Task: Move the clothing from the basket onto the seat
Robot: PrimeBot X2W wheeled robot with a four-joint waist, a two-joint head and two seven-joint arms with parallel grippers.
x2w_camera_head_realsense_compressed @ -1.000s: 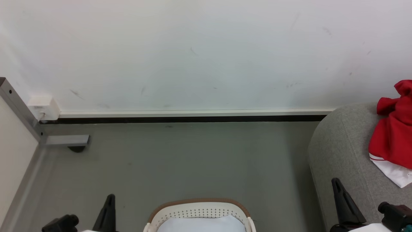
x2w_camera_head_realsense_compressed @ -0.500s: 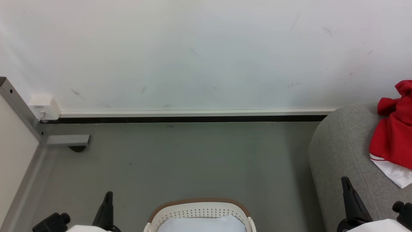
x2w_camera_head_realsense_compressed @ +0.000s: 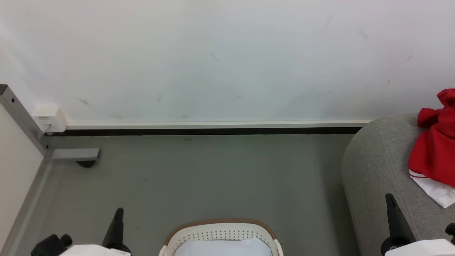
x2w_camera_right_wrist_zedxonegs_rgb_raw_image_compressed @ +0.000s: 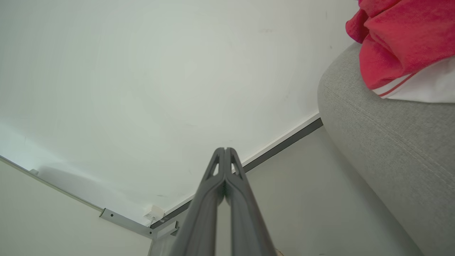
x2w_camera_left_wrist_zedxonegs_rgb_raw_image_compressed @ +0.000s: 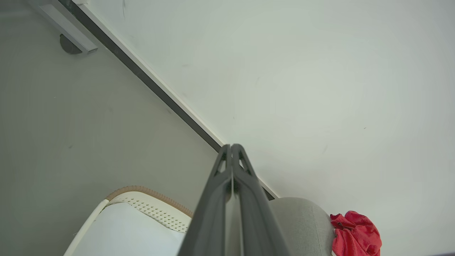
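Red clothing (x2w_camera_head_realsense_compressed: 435,149) is up on the grey seat (x2w_camera_head_realsense_compressed: 376,167), my grip's empty

It lies crumpled, white striped edge showing, off to my right. The cream basket (x2w_camera_head_realsense_compressed: 220,233) sits on the floor (x2w_camera_head_realsense_compressed: 213,177) in front of me with a pale bluish cloth (x2w_camera_head_realsense_compressed: 222,249) inside. My right end effector (x2w_camera_head_realsense_compressed: 389,197) hangs just beside the seat's edge, my left end effector (x2w_camera_head_realsense_compressed: 119,212) left of the basket, both clenched on nothing.

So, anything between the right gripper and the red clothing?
Nothing visible. The clothing already lies on the seat, and only bare seat fabric shows between it and the shut right gripper.
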